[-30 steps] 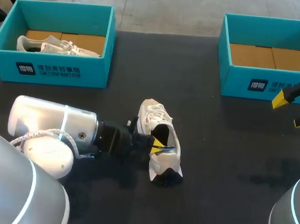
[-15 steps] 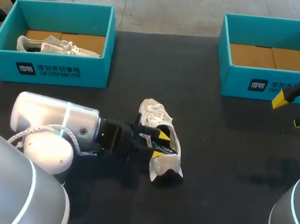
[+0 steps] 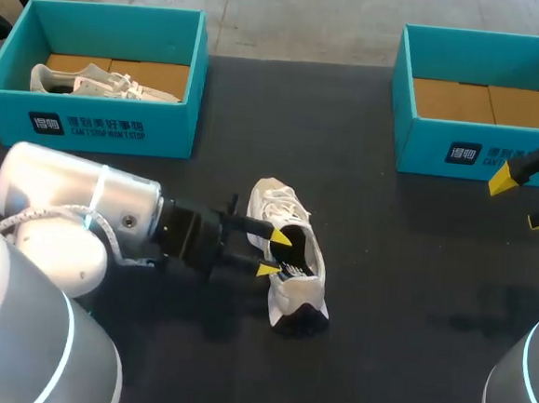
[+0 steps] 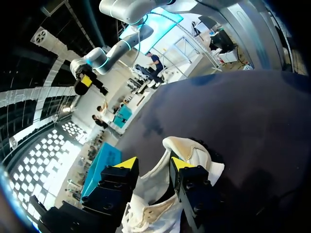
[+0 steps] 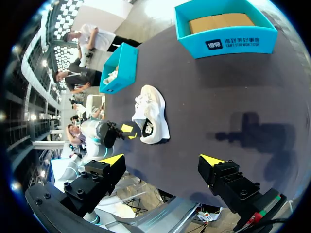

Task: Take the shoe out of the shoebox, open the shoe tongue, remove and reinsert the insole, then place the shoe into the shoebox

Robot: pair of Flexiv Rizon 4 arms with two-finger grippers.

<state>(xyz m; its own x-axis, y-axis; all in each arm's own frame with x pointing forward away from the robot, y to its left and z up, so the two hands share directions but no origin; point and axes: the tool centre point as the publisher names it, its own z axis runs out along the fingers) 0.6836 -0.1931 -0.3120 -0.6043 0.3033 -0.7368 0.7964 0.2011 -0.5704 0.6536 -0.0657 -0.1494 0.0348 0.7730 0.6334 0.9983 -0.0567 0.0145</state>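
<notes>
The shoe (image 3: pixel 288 208) is seen lying on the table (image 3: pixel 411 297) near the frame's centre. The left gripper (image 3: pixel 273 254) is held at its left side, fingers spread, tips at the rim of the opening; no clamping can be made out. The right gripper (image 3: pixel 525 201) is kept at the right edge, fingers apart and empty, well away from the shoe.

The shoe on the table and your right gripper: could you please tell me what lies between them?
Nothing: the head view shows only bare dark table between the shoe and the right gripper; the right wrist view agrees.
</notes>
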